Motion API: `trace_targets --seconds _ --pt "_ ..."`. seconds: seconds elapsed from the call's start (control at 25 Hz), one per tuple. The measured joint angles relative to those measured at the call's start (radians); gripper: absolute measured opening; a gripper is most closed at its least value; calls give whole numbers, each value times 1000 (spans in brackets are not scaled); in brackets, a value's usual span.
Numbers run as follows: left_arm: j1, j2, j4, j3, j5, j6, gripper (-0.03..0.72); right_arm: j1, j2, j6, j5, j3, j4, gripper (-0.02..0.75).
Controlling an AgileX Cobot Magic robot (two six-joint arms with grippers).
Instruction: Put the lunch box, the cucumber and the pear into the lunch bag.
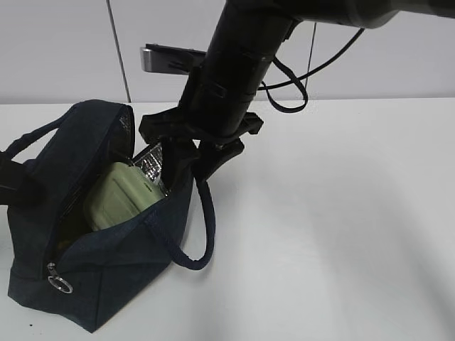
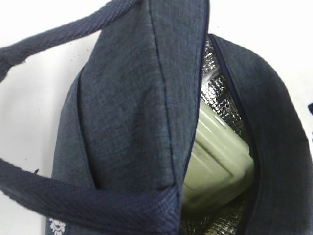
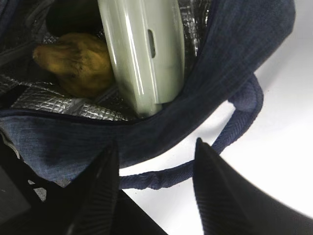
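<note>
The navy lunch bag [image 1: 99,284] stands open on the left of the table. The sage-green lunch box [image 1: 121,195] stands on edge inside it, and also shows in the left wrist view [image 2: 220,156] and the right wrist view [image 3: 144,54]. The yellow-brown pear [image 3: 78,63] lies beside it on the silver lining. A dark shape behind the pear may be the cucumber; I cannot tell. My right gripper [image 3: 156,144] is open and empty just outside the bag's wall, over the near handle [image 3: 195,164]. My left gripper [image 1: 13,185] holds the far handle [image 2: 98,205] at the left edge.
The white table [image 1: 341,227] stretches right of the bag. The zipper's metal ring pull [image 1: 60,284] hangs at the bag's near end. The right arm [image 1: 234,64] reaches down over the bag from the upper right. A white wall stands behind.
</note>
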Motion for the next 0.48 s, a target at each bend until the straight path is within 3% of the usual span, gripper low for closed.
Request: trace_targets --seconds 0.36,0.48 --pt "0 0 -3 0 1 0 -18 0 73 -12 -32 0 100 379" --pt "0 0 -6 0 1 0 -18 0 87 -18 -48 0 101 267"
